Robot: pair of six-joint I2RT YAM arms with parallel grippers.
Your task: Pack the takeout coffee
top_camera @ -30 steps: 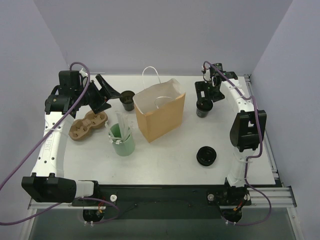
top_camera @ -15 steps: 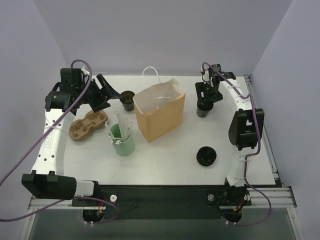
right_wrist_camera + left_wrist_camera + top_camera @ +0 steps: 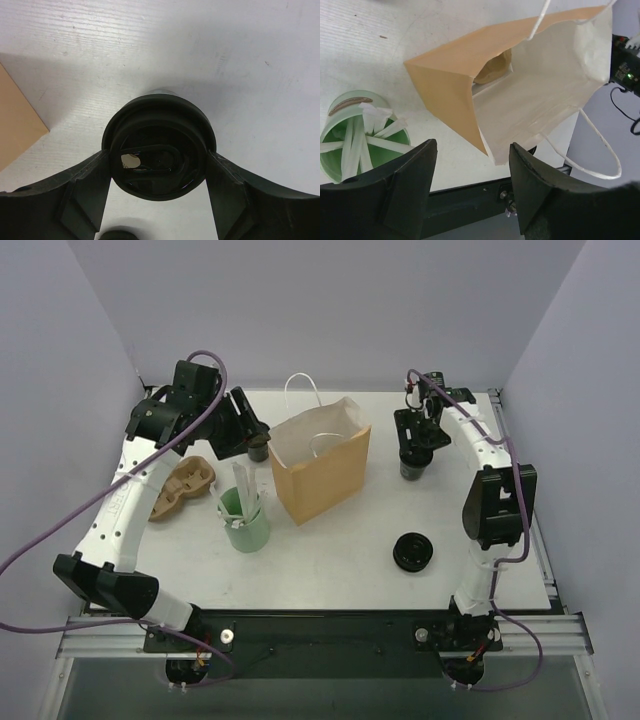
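Although the paper bag (image 3: pixel 320 475) stands open and ready, the packing looks to me barely begun: the takeout coffee (image 3: pixel 150 107) sits on the table (image 3: pixel 340 560), not in the bag. It is right between the jaws of the right gripper (image 3: pixel 158 159), which have narrowed onto it. The fingers (image 3: pixel 85 195) seem to touch its sides, though I can't say how firmly. By my reckoning the lift, the carry to the bag and the lowering in are all left to do. The left gripper (image 3: pixel 472 145) hangs with its jaws wide and nothing in them. The bag's mouth lies just beyond and below its tips, and the green cup (image 3: pixel 340 107) of white sticks is off to its left finger's side. Something brownish shows deep inside the bag, but I can't make out what. From above, a second black cup (image 3: pixel 259 450) sits partly under the left jaws, and a flat black lid (image 3: pixel 412 552) lies well back from the right jaws, toward that arm's base. As for writing, I can read no brand, label or lettering on the cup, the bag or anything else.
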